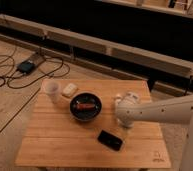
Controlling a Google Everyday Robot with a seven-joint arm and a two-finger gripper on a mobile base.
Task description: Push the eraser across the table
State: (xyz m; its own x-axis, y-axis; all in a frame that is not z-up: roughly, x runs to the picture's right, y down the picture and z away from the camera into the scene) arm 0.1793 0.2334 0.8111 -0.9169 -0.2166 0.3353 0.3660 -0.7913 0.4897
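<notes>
The eraser [110,139] is a flat black rectangular block lying at an angle on the front middle of the light wooden table [55,135]. My gripper [123,127] hangs from the white arm that reaches in from the right. It sits just right of and behind the eraser, close to its right end. I cannot tell whether it touches the eraser. The arm's rounded wrist [127,110] hides the tabletop behind it.
A round black bowl [86,106] with something red inside stands at the table's middle. A pale cup [52,91] and a small cream block [69,90] are at the back left. A white object [131,95] shows behind the wrist. Cables and a device [26,66] lie on the floor.
</notes>
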